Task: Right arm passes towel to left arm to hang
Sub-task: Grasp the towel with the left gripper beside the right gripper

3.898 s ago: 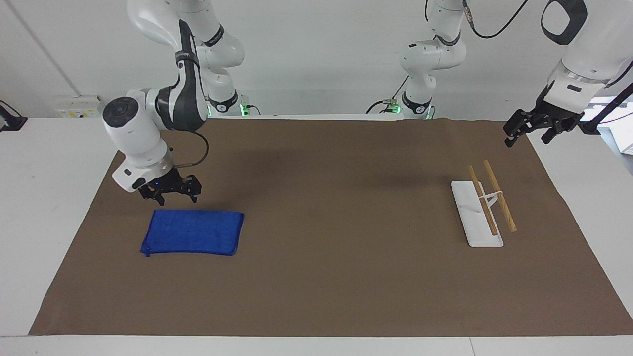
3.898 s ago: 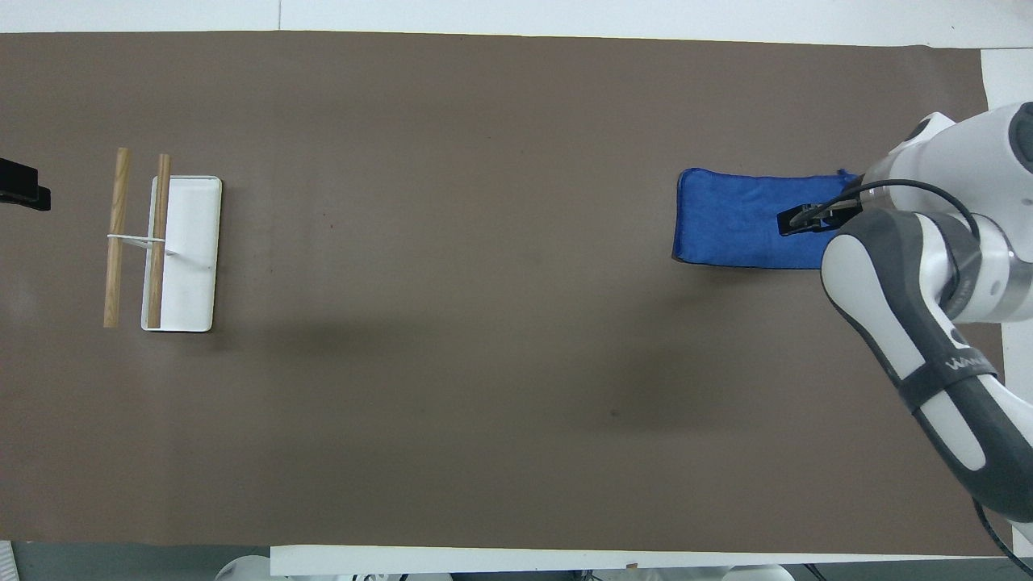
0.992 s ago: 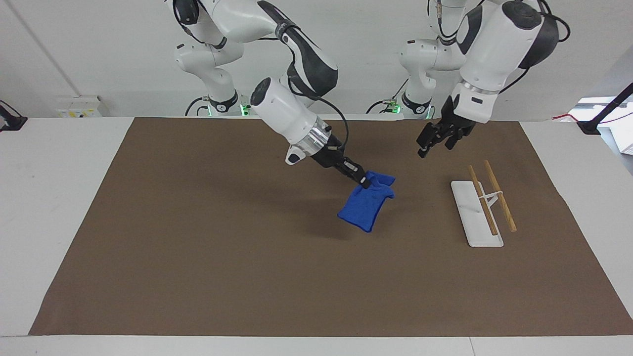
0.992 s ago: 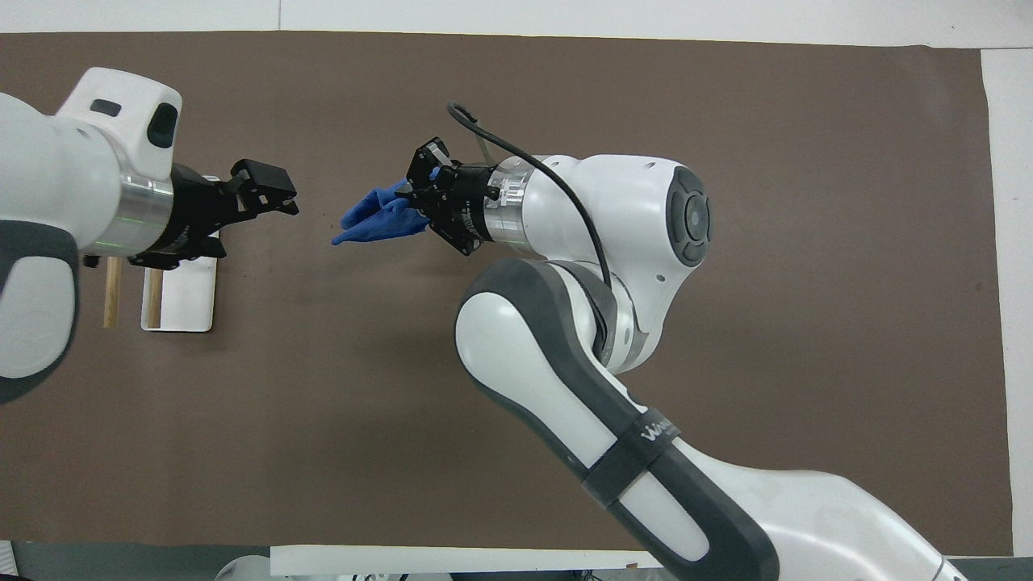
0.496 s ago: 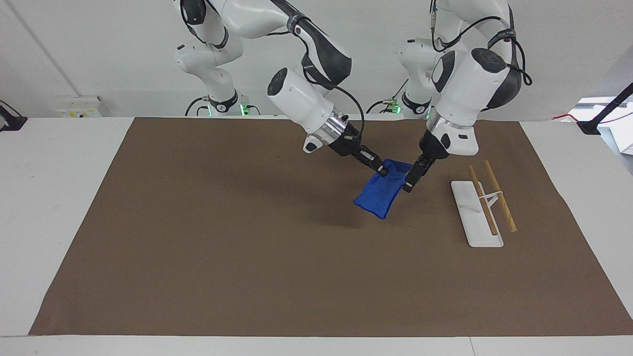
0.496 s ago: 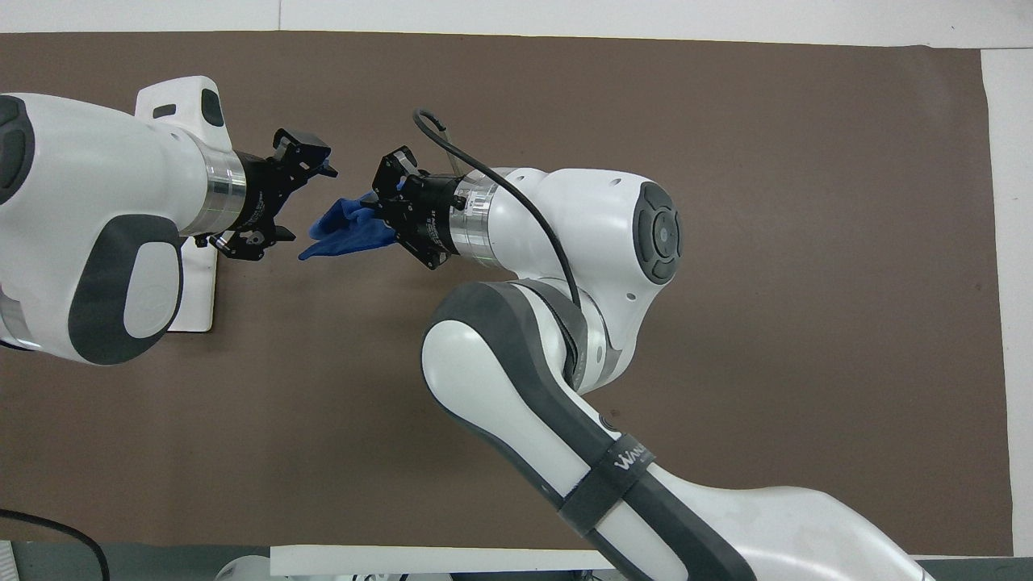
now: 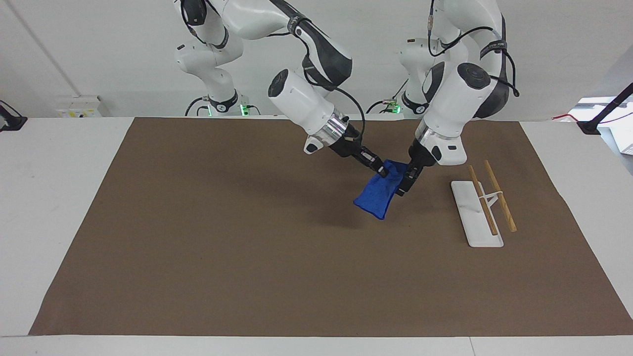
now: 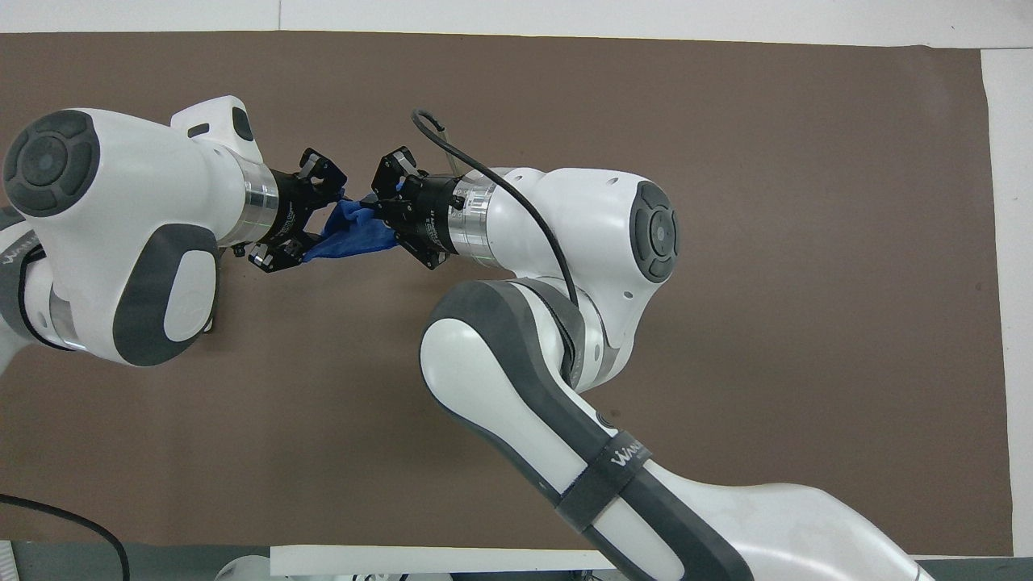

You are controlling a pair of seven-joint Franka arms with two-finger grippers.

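Observation:
The royal-blue towel (image 7: 376,195) hangs bunched in the air over the brown mat, a little toward the right arm's end from the rack. My right gripper (image 7: 382,172) is shut on the towel's upper edge; in the overhead view this gripper (image 8: 379,218) meets the towel (image 8: 351,236) from the right arm's end. My left gripper (image 7: 404,182) is open, and its fingers straddle the towel's other upper corner, also seen from overhead (image 8: 311,219). The two grippers face each other with the cloth between them.
The white rack base (image 7: 474,217) with two wooden rods (image 7: 499,195) stands on the brown mat (image 7: 222,247) toward the left arm's end. In the overhead view the left arm covers the rack.
My left gripper has moved in from beside the rack until its open fingers sit around the towel's corner. My right gripper, holding the towel, has stayed almost still for the last half second.

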